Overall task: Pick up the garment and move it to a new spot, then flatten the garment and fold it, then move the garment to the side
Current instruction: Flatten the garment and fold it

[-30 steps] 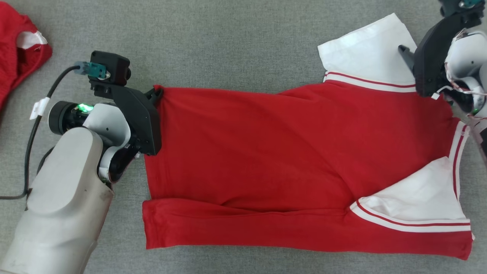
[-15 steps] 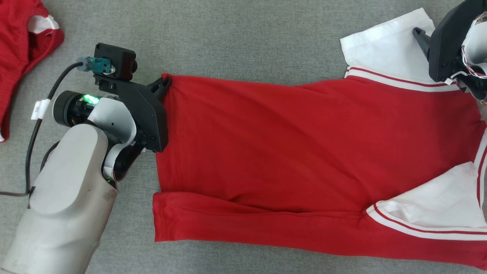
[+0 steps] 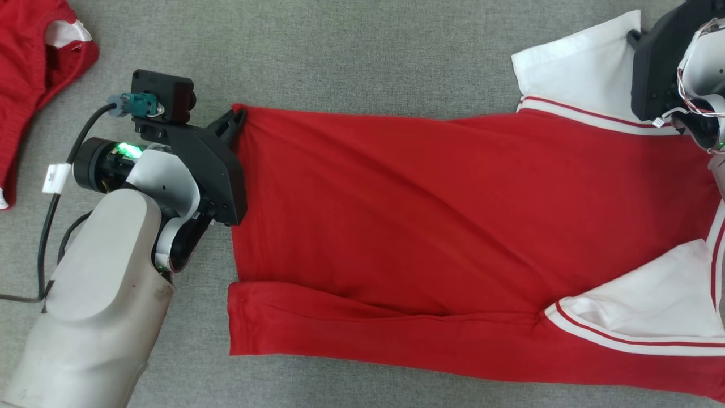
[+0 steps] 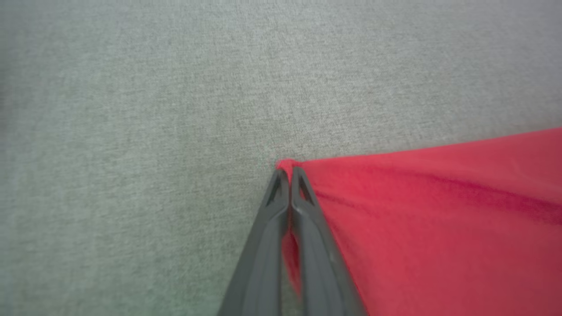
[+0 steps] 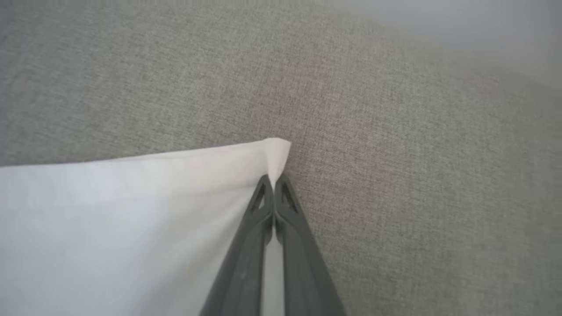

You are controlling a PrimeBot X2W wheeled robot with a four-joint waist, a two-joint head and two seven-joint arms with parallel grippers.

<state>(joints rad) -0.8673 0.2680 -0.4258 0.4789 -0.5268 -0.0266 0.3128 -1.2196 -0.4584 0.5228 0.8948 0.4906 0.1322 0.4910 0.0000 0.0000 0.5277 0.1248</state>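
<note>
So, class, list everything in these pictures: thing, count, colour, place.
shirt: one, red with white sleeves, spread across the surface
second garment: one, red, upper left of head view
cable: one, black with white tag, beside left forearm
surface: one, grey fabric, under everything
left forearm: one, pale, lower left
left gripper: one, dark, jaws shut on shirt's red corner
right gripper: one, dark, jaws shut on white sleeve corner

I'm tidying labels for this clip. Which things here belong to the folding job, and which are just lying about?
In the job:
red-and-white T-shirt
left gripper, shut on its red hem corner
right gripper, shut on its white sleeve corner

Lying about:
second red garment, at the robot's far left
grey fabric surface, mere support
</note>
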